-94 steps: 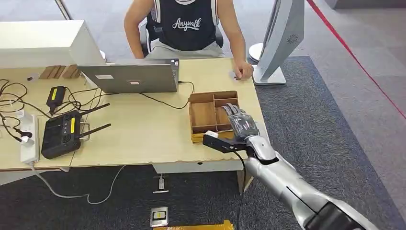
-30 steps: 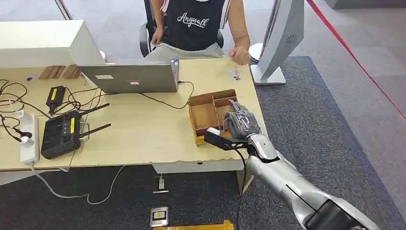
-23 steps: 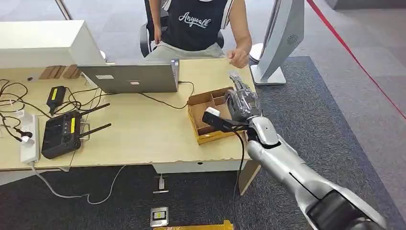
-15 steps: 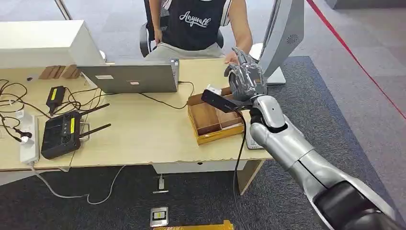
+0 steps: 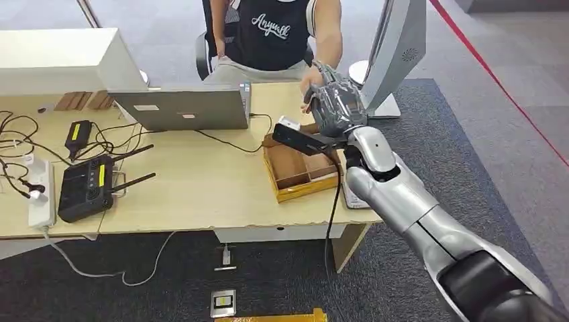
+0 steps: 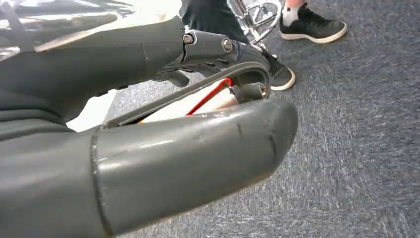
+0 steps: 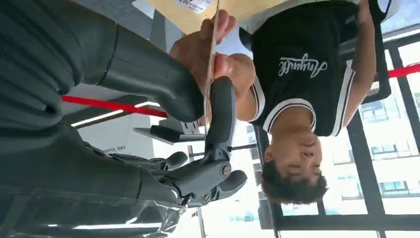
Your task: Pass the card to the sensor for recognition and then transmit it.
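My right hand (image 5: 339, 107) is raised over the far right part of the table (image 5: 201, 181), beyond the wooden tray (image 5: 295, 191). In the right wrist view the card (image 7: 212, 49) shows edge-on as a thin pale strip, pinched between my thumb (image 7: 148, 74) and a dark finger (image 7: 220, 114). A person's hand (image 7: 195, 47) also grips the card at its far end; from the head view that hand (image 5: 310, 77) is just behind mine. My left hand (image 6: 148, 148) hangs above grey carpet, holding nothing, with its fingers apart from the thumb.
A seated person in a black top (image 5: 278, 33) faces me across the table. A laptop (image 5: 181, 107), a black router (image 5: 86, 188), a power strip (image 5: 40, 191) and cables lie to the left. A white standing panel (image 5: 396, 54) rises at the far right corner.
My right arm lifted out of the wooden tray and swung forward toward the person. The tray got turned slightly. The person's hand came to meet mine and took hold of the card.
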`<action>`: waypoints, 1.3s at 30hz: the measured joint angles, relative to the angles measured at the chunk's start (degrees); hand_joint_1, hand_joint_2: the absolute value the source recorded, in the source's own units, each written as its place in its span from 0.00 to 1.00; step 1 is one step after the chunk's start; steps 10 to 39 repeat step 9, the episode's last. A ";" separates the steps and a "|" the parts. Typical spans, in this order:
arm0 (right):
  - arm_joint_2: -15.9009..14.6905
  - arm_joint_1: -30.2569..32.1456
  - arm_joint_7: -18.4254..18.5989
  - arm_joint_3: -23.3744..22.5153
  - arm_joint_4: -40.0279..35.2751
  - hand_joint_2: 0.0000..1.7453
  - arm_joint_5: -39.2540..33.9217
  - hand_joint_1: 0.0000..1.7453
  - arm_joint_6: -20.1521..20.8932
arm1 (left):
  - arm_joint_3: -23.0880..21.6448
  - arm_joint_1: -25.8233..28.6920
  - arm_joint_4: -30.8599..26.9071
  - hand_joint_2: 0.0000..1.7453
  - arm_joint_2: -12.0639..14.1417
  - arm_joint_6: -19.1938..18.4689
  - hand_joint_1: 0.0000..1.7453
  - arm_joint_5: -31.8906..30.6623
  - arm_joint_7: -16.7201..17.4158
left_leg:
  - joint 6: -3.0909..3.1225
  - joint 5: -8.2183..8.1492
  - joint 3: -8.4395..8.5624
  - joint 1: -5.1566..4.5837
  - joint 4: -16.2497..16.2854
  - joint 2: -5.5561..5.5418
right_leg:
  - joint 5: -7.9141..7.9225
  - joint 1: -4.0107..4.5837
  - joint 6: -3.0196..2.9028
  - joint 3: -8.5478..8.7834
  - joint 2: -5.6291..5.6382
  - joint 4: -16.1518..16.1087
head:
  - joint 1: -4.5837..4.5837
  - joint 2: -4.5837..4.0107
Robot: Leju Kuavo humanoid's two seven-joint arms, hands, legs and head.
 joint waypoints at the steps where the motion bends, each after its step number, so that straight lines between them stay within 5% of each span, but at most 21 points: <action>1: 0.50 -0.82 -0.13 0.13 1.23 1.00 0.04 1.00 0.28 | -0.02 -0.13 0.00 0.00 0.00 -0.07 0.00 -0.33 0.02 | 0.00 0.00 -0.01 0.00 0.00 0.01 | 0.00 0.00 0.00 -0.02 0.00 0.00 | 0.02 0.00; 8: 4.83 -6.97 -1.18 1.05 12.36 1.00 0.68 0.95 -0.09 | -0.20 -1.22 0.00 0.00 -0.28 -1.01 0.00 -2.21 0.88 | -0.01 0.01 -0.08 0.02 0.00 0.00 | 0.00 0.02 0.00 -0.09 -0.01 0.01 | 0.02 0.00; 9: 5.38 -7.50 -1.23 1.16 13.87 1.00 0.63 0.11 -0.20 | -0.22 -1.33 0.00 0.00 -0.33 -1.07 0.00 -2.25 1.03 | -0.01 0.01 -0.09 0.02 0.00 0.00 | 0.00 0.02 0.00 -0.09 -0.02 0.01 | 0.00 0.00; 39: 5.38 -7.50 -1.23 1.16 13.87 1.00 0.63 0.11 -0.20 | -0.22 -1.33 0.00 0.00 -0.33 -1.07 0.00 -2.25 1.03 | -0.01 0.01 -0.09 0.02 0.00 0.00 | 0.00 0.02 0.00 -0.09 -0.02 0.01 | 0.00 0.00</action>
